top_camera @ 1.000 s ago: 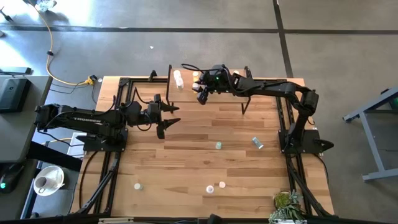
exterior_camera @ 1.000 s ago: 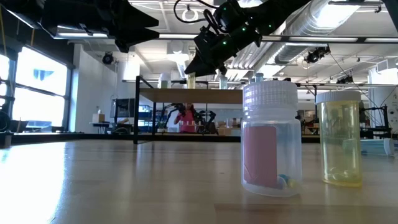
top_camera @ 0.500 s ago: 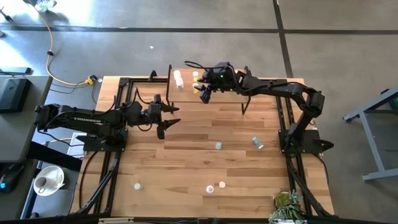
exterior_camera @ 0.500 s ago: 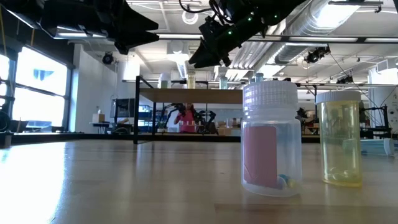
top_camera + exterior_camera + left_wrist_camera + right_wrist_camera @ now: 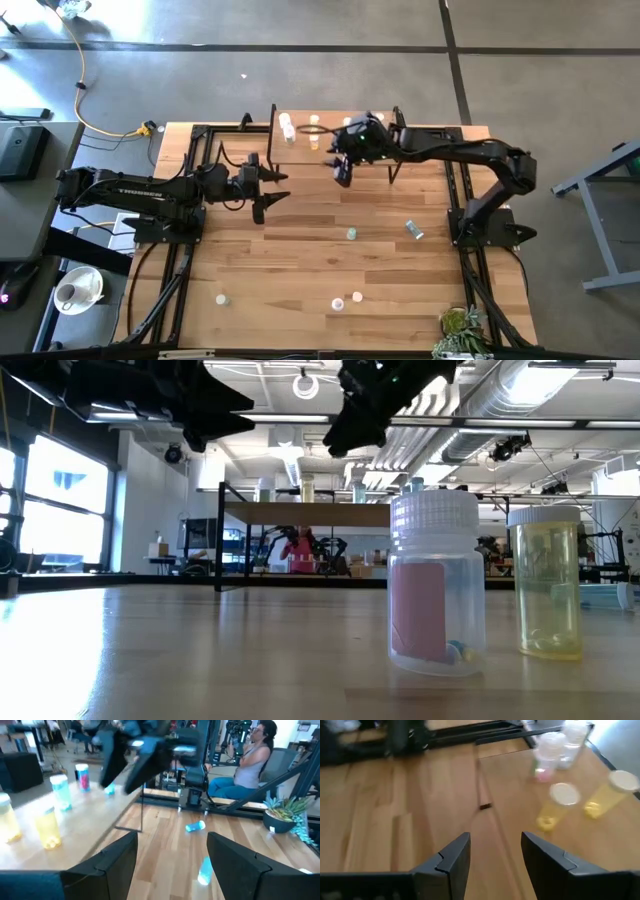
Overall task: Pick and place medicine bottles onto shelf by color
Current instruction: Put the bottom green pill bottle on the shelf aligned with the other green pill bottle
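The right gripper (image 5: 343,172), its fingers parted and holding nothing, hung over the front edge of the shelf (image 5: 300,152), where two yellow bottles (image 5: 559,806) stood near a clear and a pink one (image 5: 546,755). The left gripper (image 5: 272,193), also spread and empty, waited over the table (image 5: 300,270), on which more medicine bottles (image 5: 352,233) lay scattered.

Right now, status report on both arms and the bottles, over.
Right gripper open, empty, by the shelf. Left gripper open, idle. Some bottles shelved; others on table.
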Motion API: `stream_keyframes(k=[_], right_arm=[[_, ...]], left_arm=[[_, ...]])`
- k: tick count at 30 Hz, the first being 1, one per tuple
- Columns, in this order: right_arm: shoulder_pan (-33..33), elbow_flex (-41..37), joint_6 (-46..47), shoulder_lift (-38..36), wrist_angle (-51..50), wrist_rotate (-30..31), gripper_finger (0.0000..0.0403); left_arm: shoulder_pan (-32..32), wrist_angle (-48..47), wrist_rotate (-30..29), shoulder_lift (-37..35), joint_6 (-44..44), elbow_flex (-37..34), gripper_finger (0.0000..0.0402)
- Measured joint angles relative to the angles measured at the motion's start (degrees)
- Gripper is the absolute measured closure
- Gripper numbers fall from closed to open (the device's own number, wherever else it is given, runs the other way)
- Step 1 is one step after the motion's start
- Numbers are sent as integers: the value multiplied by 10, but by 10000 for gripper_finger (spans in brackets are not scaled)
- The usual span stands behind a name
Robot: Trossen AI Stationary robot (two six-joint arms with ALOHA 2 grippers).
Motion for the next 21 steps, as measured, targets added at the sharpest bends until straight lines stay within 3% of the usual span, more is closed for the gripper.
stream_keyframes(k=[13,21], right_arm=[[75,0,-24,-92,-160,1,236],[137,0,-4,-100,-236,2,236]], left_arm=[[-41,-4,17,0,-6,7,172],[-82,-13,17,0,-31,7,172]])
